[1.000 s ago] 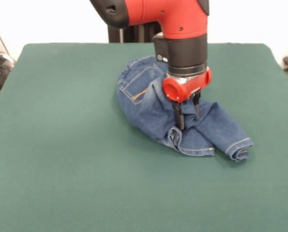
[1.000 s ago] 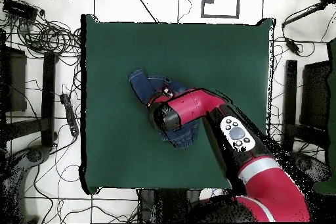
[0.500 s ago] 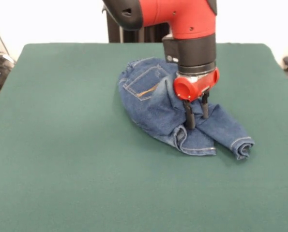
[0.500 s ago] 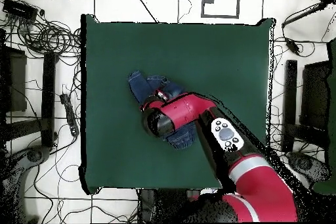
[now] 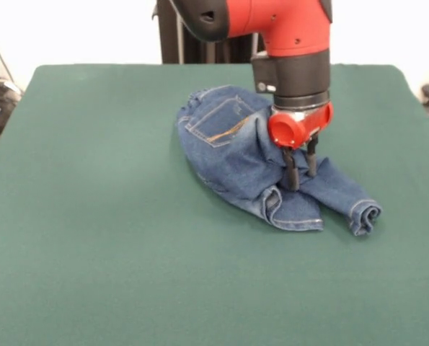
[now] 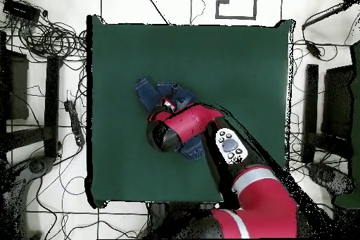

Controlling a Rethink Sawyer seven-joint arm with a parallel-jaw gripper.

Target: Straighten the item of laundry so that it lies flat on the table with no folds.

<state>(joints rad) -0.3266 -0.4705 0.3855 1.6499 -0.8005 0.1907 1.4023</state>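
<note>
Front view shows the gripper (image 5: 301, 175) clamped on a fold of the bunched jeans (image 5: 236, 148) mid-table (image 5: 91, 238); spreading looks underway, and next the crossed legs need pulling apart.

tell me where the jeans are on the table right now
In the front view the jeans lie bunched slightly right of the table's centre, toward its far side, with the gripper down on their legs.
</note>
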